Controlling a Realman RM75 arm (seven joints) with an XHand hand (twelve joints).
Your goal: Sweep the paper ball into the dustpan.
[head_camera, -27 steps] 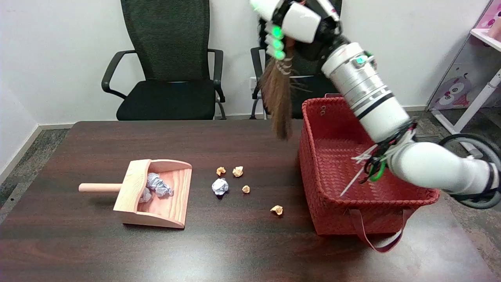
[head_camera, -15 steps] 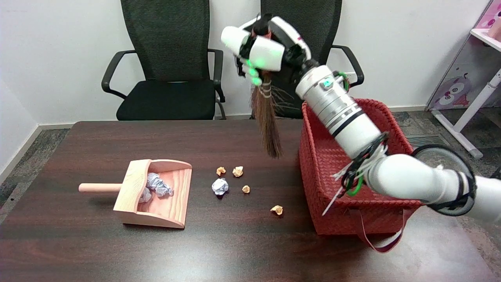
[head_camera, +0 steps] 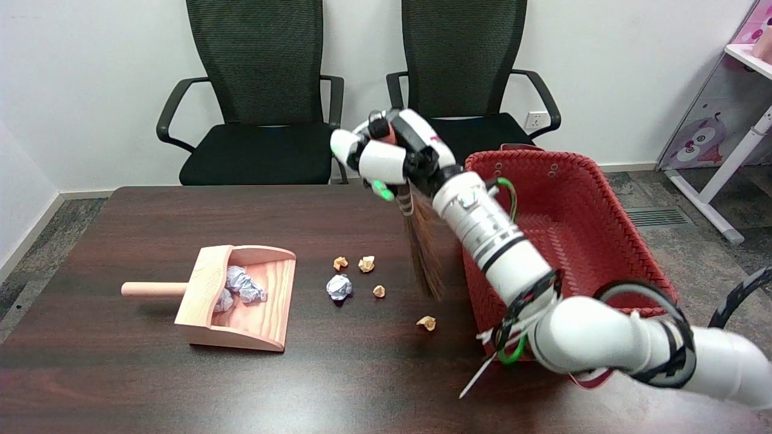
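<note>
With the robot hand (head_camera: 389, 158) at frame centre closed around the small broom (head_camera: 425, 253), a hard stroke could scatter the grey paper ball (head_camera: 339, 287) on the desk (head_camera: 362, 386) past the dustpan (head_camera: 241, 301) at left.

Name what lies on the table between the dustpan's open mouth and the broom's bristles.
In the head view: a white paper ball and three small tan paper scraps.
</note>
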